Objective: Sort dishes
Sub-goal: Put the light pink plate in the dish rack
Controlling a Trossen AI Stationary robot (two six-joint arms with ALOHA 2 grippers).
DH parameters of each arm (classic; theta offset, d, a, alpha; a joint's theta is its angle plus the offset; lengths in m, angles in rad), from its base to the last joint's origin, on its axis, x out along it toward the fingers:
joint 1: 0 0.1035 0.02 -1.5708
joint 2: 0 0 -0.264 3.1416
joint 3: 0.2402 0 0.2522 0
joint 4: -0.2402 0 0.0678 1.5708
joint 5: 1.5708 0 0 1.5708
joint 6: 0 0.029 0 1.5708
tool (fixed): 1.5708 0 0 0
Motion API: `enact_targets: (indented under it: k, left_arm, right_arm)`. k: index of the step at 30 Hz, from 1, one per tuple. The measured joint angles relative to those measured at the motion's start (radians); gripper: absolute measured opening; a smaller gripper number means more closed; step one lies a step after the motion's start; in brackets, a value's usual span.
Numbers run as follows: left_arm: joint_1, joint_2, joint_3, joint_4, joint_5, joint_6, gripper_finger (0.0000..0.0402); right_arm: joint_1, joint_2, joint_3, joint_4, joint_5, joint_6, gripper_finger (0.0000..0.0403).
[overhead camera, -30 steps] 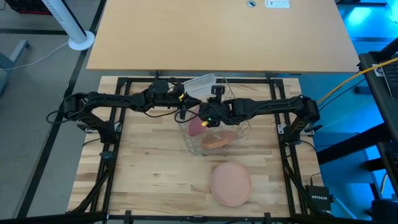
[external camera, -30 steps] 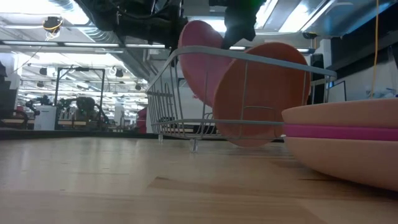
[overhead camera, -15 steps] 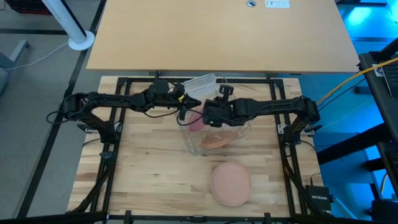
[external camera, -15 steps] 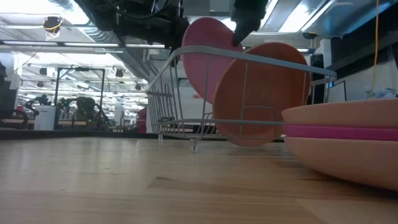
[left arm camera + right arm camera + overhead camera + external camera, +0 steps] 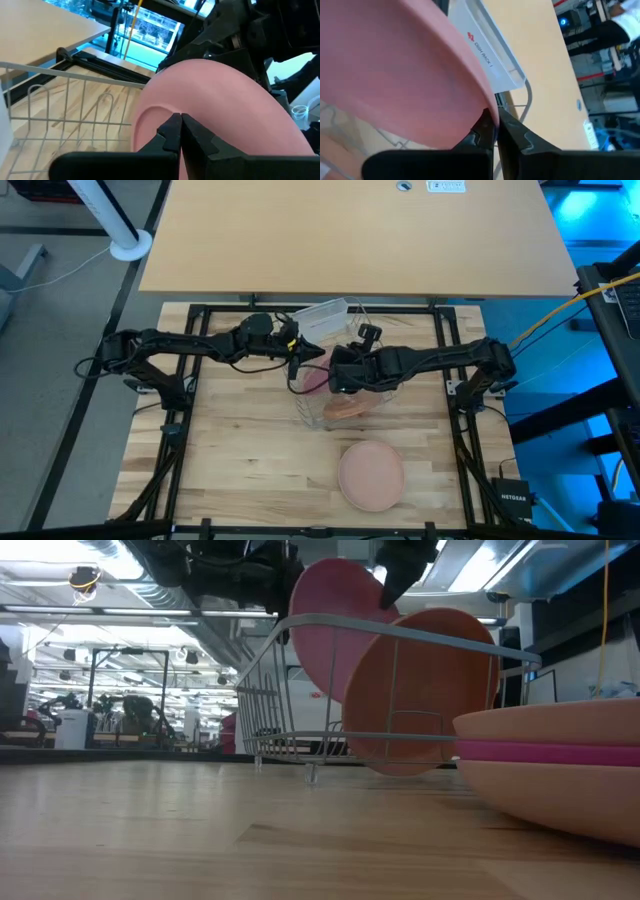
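A pale pink plate (image 5: 335, 635) stands on edge, tilted, inside the wire rack (image 5: 268, 690), with a terracotta plate (image 5: 425, 690) leaning in the rack in front of it. Both show from above, the pink plate (image 5: 315, 378) and the terracotta plate (image 5: 348, 408). A stack of peach and magenta plates (image 5: 371, 475) rests on the table. My right gripper (image 5: 493, 120) is shut on the pink plate's upper rim. My left gripper (image 5: 180, 120) is shut, its tips at the face of the pink plate (image 5: 220, 100); whether they touch it I cannot tell. My right gripper pinches the pink plate's rim (image 5: 486, 102) between its two fingers, at the plate's upper edge (image 5: 380, 610), coming down from above. The plate stands tilted on edge below the fingers, inside the rack; what its lower edge rests on is hidden.
The wire rack (image 5: 388, 392) sits mid-table between both arms. A clear tub (image 5: 322, 315) with a printed label (image 5: 487, 52) lies behind it toward the far edge. The plate stack (image 5: 550, 770) takes up the near right. Bare wood (image 5: 240, 440) lies left of the rack.
My right gripper has moved a little toward the table's near edge with the pink plate's rim in its fingers. The plate's upper edge has risen and it now stands more upright in the rack. The terracotta plate and the stack have stayed put.
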State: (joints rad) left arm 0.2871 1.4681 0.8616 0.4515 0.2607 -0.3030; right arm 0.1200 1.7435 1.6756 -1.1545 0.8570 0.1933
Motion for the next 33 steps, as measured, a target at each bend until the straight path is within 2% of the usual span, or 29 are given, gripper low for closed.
enact_targets:
  k: [14,33]
  left_arm:
    - [0.001,0.0,0.0,0.001,-0.001,-0.004,0.0001]
    - [0.002,0.0,0.0,0.001,-0.002,0.004,0.0001]
  right_arm:
    - [-0.002,0.0,-0.001,-0.168,-0.01,0.324,0.0006]
    - [0.017,0.008,-0.002,-0.181,-0.007,0.361,0.0006]
